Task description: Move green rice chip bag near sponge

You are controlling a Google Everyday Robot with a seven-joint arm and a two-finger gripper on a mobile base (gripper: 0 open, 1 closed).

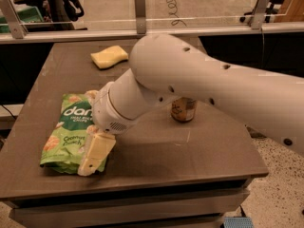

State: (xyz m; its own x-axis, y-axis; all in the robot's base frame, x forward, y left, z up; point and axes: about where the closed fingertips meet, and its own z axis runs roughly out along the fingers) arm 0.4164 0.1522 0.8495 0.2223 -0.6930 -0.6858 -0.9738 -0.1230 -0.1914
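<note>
Over green rice chip bag (65, 133), hand (90, 130) wide open.

Gripper (96, 148) over the right edge of the green rice chip bag (65, 129), in view below the arm (190, 75). The arm covered the bag's right side and the end of its logo, hid the upper part of the can (184, 111), and was cut off at the frame's right edge.
</note>
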